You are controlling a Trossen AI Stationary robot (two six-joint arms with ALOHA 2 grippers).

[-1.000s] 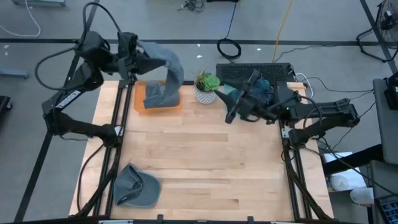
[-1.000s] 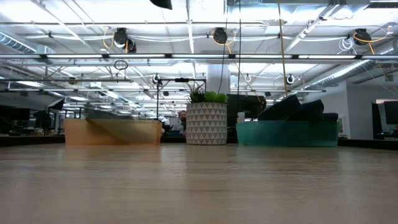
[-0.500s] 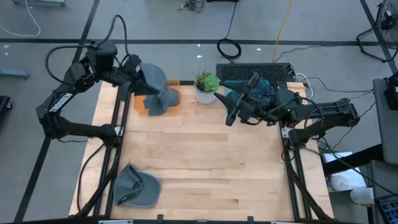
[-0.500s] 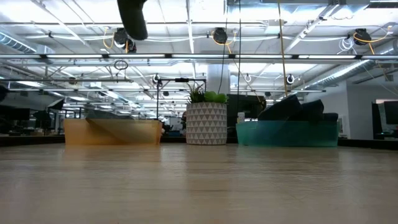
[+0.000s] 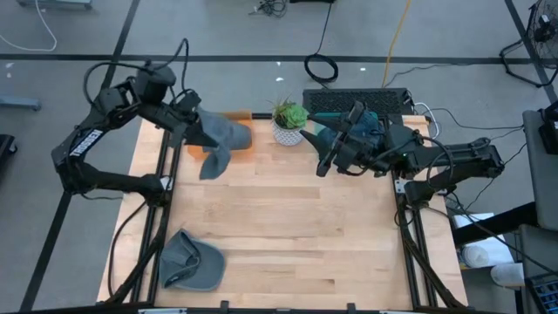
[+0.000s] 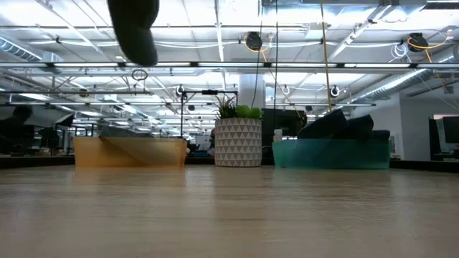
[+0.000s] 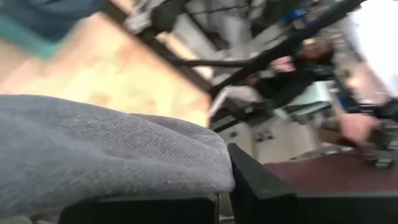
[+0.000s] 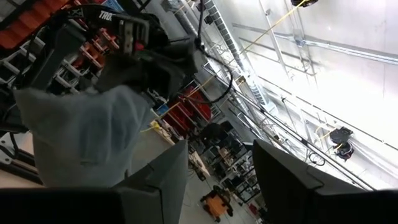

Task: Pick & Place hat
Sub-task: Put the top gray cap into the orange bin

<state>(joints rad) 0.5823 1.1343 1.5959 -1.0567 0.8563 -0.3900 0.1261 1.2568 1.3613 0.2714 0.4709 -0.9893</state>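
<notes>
Fabric filled the space between my left fingers (image 7: 255,186): they were clamped shut on a fold of the grey hat (image 5: 218,139), and I held it by that fold so the rest could hang free under my left gripper (image 5: 190,125) instead of dragging. In the high view the hat dangled above the far left part of the worktop (image 5: 288,227), over the orange bin (image 5: 237,144), which showed only as a sliver past the cloth. I judged this as the carry: the hat was clear of the bin, not yet set down anywhere. In the low view a dark shape hung at the top, probably the hat's lower edge, with nothing touching the wood beneath it.

My right gripper (image 5: 324,157) waited on the other side, just beside the teal bin (image 5: 327,131), at the far right. Its fingers (image 8: 155,180) stood partly apart with nothing between them; past their left side I looked across at the hanging hat and my left arm. I kept it there, I think, so it stayed out of the carrying path.

Between the two bins stood the small potted plant (image 5: 289,122), close enough to the hat that a swing toward the middle could brush it. A second grey cap (image 5: 193,262) lay flat near the front left corner, well apart from everything else.
</notes>
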